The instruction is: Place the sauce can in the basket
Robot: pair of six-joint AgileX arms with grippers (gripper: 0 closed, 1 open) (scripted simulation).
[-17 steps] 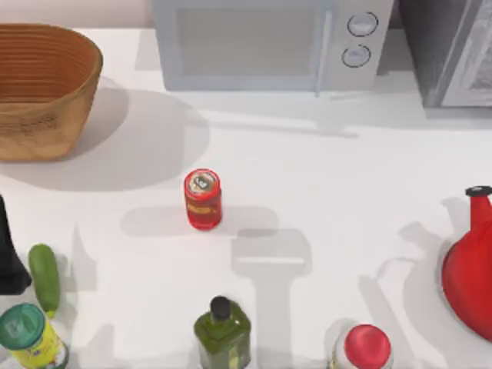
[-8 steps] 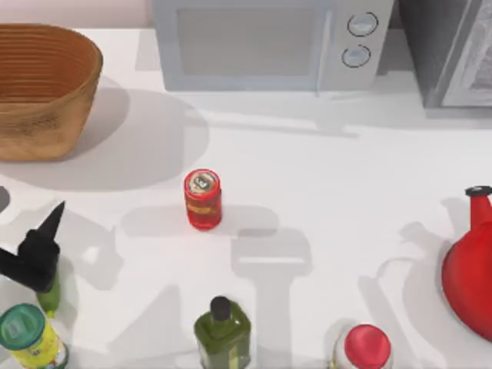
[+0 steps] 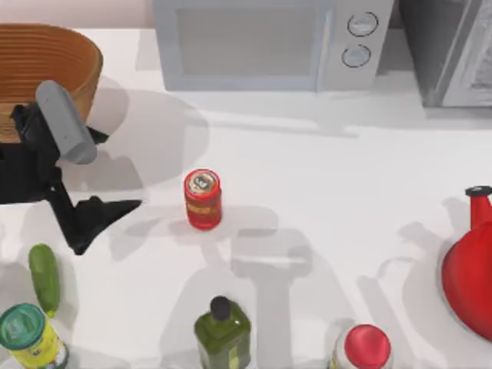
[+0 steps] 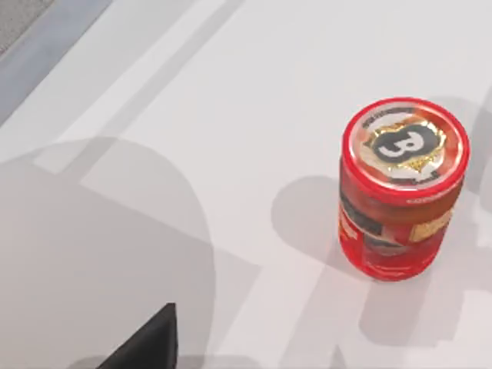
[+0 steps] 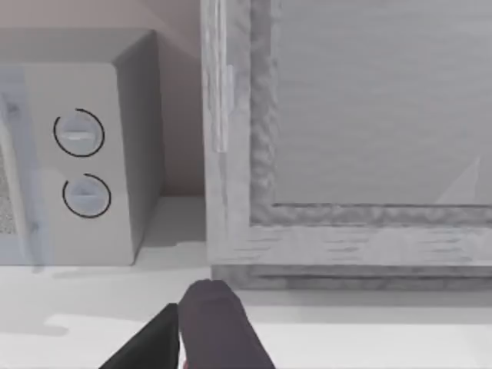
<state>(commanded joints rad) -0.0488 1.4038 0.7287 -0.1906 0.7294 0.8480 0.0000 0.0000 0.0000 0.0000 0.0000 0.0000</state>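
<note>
We are bringing our left tool (image 3: 104,219), fingers spread, in from the tabletop's left edge toward the sauce can (image 3: 203,199), standing mid-tabletop, untouched, well apart from the basket (image 3: 46,58).

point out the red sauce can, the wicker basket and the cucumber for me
sauce can (image 3: 203,200), top view, red side label.
basket (image 3: 69,48), top view, woven rim.
cucumber (image 3: 44,278), top view, middle of its green body.

- One sauce can (image 3: 203,199), red.
- One basket (image 3: 54,73), woven.
- One teal-lidded can (image 3: 29,336).
- One red-capped jar (image 3: 364,349).
- One green bottle (image 3: 222,332).
- One cucumber (image 3: 44,278).
- One red jug (image 3: 470,270).
- One microwave (image 3: 269,42).
- One white surface (image 3: 346,192).
</note>
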